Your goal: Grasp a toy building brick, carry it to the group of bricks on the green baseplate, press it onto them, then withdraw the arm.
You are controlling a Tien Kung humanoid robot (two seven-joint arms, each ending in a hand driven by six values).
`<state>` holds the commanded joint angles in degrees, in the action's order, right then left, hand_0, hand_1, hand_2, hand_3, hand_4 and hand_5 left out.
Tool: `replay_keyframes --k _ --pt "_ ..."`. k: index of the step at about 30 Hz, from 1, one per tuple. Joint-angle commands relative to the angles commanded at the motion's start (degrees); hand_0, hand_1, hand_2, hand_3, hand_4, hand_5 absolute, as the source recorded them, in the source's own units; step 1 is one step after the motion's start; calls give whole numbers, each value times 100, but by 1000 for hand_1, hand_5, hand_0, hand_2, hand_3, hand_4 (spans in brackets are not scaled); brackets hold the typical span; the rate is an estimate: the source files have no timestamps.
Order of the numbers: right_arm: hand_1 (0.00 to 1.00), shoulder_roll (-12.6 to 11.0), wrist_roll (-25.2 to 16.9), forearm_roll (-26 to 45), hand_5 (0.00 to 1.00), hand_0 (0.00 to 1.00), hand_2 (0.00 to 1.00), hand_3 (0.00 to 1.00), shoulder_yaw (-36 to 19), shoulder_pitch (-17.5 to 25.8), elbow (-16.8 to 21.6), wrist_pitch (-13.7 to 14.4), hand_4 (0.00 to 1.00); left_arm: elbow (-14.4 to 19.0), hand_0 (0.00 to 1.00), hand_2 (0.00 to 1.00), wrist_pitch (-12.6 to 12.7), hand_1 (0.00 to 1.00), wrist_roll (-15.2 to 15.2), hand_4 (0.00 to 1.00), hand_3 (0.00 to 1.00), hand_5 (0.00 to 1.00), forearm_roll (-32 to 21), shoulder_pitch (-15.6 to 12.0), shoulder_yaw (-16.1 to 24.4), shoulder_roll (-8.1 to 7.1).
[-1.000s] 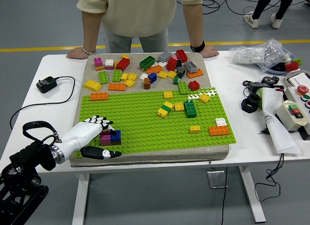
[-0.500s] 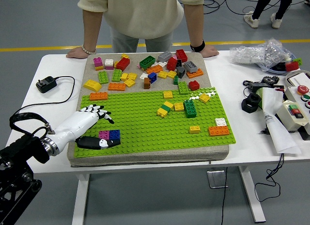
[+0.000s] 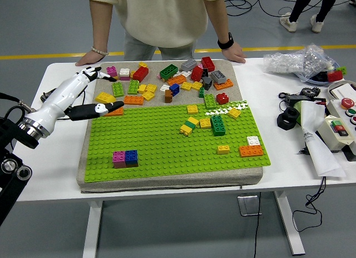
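Your left hand point(image 3: 89, 94) hangs open and empty over the desk's point(image 3: 61, 158) left side, thumb above the orange brick point(image 3: 115, 110). The pink and blue bricks point(image 3: 125, 158) sit together on the green baseplate point(image 3: 167, 147), near its front-left corner. A person's hands point(image 3: 232, 53) rest on the far edge.

White table point(image 3: 61, 174): grey pad point(image 3: 167, 180) centre, black charger point(image 3: 49, 93) left, control box point(image 3: 342, 127) right.

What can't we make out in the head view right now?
- Yellow brick and orange brick: partly hidden under the left hand.
- Right hand: out of frame.
- Bag's contents: blurred by crinkled plastic.
- Control box: cut off by the right edge.
- Person: cut off by the top edge.
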<state>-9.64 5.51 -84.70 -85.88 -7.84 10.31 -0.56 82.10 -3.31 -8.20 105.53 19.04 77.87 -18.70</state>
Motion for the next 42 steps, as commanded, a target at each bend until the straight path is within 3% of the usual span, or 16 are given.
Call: replay_keyframes --k 4,5,9,15,16,17,20,27,35,37,42 --pt "676 -3 0 -3 683 761 718 737 7 -20 0 0 998 -439 973 796 -68 923 -154 994 886 729 -704 399 109 40" --pt "676 -3 0 -3 683 761 718 737 10 -31 0 1 998 -608 981 844 -92 958 -195 992 951 598 -928 519 127 57" --pt "676 2 -1 -10 683 761 718 737 13 -56 0 3 998 -1160 981 844 -153 958 -284 992 951 598 -1842 838 151 79" --pt "676 10 -6 -78 683 761 718 737 -7 -74 0 8 998 -1717 972 835 -323 951 -292 975 953 583 -3083 1048 176 -29" --pt "676 10 -6 -85 683 761 718 737 -9 -76 0 8 998 -1750 972 835 -337 951 -289 975 953 583 -3235 1054 178 -39" --pt "676 12 -6 -90 683 761 718 737 -10 -76 0 8 998 -1778 998 861 -351 998 -287 900 967 593 -3321 1058 179 -48" --pt "676 30 -8 -146 683 761 718 737 -22 -83 0 7 998 -1976 998 861 -427 998 -262 900 967 593 -3637 1077 163 -117" --pt "676 63 -8 -293 683 761 718 737 -42 -105 0 -4 998 -2161 998 887 -389 998 -169 877 966 607 -3552 1064 142 -221" --pt "676 100 -15 -444 683 761 718 737 -75 -97 0 -13 998 -2057 998 902 -120 998 -84 877 968 624 -3152 948 290 -228" --pt "676 129 -9 -491 683 761 718 737 -90 -77 0 -21 998 -2031 998 953 -54 998 -65 871 980 644 -3090 926 292 -237" --pt "676 151 -7 -564 683 761 718 737 -104 -82 0 -25 998 -2044 998 954 -11 998 -38 888 978 653 -3027 887 248 -251"
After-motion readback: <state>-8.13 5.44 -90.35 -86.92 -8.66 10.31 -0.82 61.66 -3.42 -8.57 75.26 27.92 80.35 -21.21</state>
